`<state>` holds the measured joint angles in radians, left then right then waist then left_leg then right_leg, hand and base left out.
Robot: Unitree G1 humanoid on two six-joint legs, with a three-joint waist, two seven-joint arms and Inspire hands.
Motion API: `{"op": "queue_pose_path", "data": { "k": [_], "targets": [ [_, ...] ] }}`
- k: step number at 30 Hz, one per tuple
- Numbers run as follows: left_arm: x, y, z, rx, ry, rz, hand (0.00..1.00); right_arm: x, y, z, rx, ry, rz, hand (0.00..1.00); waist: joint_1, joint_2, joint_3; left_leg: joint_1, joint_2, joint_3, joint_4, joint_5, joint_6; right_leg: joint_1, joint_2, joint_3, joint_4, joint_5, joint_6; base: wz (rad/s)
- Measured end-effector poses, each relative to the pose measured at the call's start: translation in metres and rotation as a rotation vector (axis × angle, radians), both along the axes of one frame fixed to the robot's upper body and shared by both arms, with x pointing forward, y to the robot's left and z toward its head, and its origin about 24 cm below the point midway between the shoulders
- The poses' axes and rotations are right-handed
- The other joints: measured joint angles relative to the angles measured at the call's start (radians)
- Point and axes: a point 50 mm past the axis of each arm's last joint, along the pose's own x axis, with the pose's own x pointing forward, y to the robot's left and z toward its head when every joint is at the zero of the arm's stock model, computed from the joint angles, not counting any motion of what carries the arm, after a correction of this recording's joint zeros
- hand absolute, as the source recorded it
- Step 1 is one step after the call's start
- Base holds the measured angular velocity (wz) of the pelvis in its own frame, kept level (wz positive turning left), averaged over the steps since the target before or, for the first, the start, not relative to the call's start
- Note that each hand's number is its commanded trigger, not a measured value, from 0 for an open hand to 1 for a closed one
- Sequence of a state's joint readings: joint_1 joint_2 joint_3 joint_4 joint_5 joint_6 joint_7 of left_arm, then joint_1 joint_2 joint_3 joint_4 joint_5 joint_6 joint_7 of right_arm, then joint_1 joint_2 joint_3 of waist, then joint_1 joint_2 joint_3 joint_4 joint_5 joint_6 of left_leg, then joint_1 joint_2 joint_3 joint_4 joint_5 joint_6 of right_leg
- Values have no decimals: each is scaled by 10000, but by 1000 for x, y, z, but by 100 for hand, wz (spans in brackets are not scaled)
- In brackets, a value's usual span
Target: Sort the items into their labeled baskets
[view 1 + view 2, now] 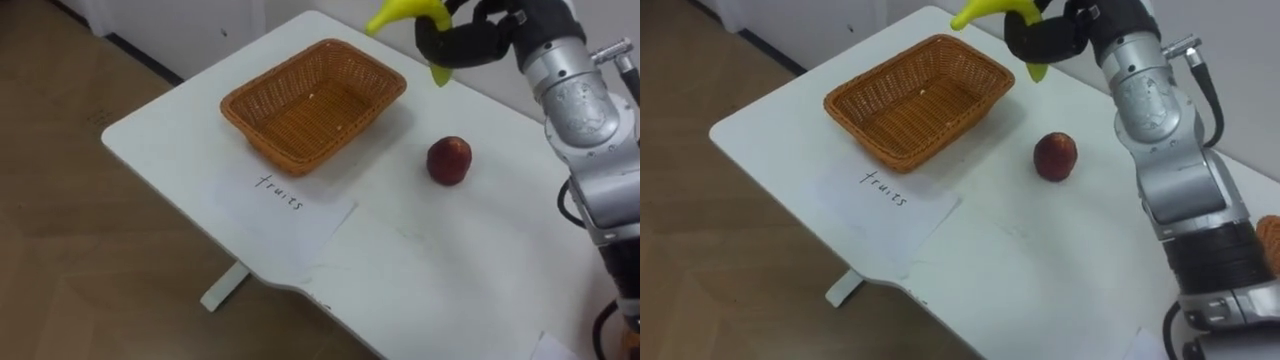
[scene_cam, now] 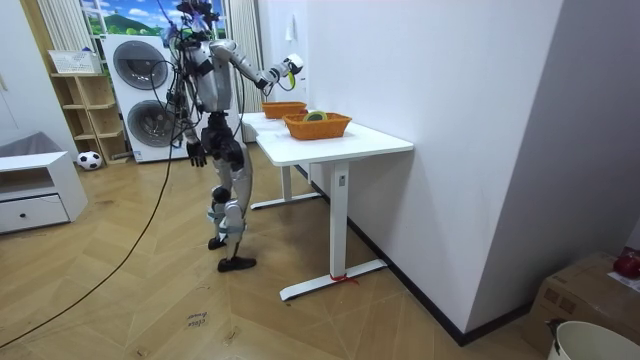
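Aloft, the banana: I am carrying the curved yellow banana (image 1: 400, 12) clear of the white table (image 1: 450, 270), above its far edge and just beyond the basket's far right corner. It is touching nothing but the hand.
Right hand: the black right hand (image 1: 470, 42) is wrapping its fingers round the banana's middle, with both ends sticking out. I judge this central hold is there to stop the fruit swinging during the carry.
Fruit basket: the rectangular orange-brown woven basket (image 1: 260, 135) is sitting by the table's far left corner, open side up, with no fruit visible inside.
Label: a white paper sheet (image 1: 285, 215) with handwriting is lying between the basket and the table's near edge, seemingly marking that basket for fruit.
Apple: the round red apple (image 1: 450, 160) is resting on the table to the right of the basket and apart from it. I am treating it as the next fruit to sort.
Left hand: the left hand (image 2: 197, 155) is hanging idle by the hip in the room view, and I cannot tell its fingers.
Stance: the robot is standing at the table's long front side, with its right arm reaching out over it.
Next move: I am judging that the banana needs swinging left over the basket and lowering before release.
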<state>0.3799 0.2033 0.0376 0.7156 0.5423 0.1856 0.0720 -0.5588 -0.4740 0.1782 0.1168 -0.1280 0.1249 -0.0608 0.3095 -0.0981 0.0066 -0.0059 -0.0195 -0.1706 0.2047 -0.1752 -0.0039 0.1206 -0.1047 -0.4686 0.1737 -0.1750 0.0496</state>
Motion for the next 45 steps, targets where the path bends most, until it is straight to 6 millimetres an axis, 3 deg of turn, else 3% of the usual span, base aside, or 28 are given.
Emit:
{"op": "queue_pose_path", "data": {
  "k": [8,18,28,32,39,45],
  "targets": [
    [-4,-1,-1,-191,232,5,0,8,1,-13,-166,381,-380,100,313,-18,13,26,-109,-245,11,23,33,127,-72,13,5,-99,122,10],
    [-13,4,0,-391,568,264,0,8,2,-13,-410,328,-442,100,574,-270,108,24,-195,-321,-3,28,47,166,-166,-40,130,-191,201,3],
    [-30,4,-2,-371,1033,430,0,11,6,-27,-415,788,-449,100,619,-273,107,168,-221,-467,-34,28,47,381,-156,-33,125,-205,224,4],
    [-35,4,-4,-440,1265,483,0,11,9,-28,-268,700,-464,100,800,-305,85,194,-236,-521,-34,29,46,390,-155,-31,114,-217,241,3],
    [-34,5,-4,-492,1432,539,0,10,26,-38,-504,903,-88,100,1083,-382,43,193,-256,-612,-24,29,48,398,-160,-54,117,-226,254,2],
    [-34,6,-4,-447,1495,586,0,10,31,-48,-646,1260,33,100,1127,-387,54,192,-272,-689,2,30,48,405,-163,-77,119,-231,260,4]
  ]
}}
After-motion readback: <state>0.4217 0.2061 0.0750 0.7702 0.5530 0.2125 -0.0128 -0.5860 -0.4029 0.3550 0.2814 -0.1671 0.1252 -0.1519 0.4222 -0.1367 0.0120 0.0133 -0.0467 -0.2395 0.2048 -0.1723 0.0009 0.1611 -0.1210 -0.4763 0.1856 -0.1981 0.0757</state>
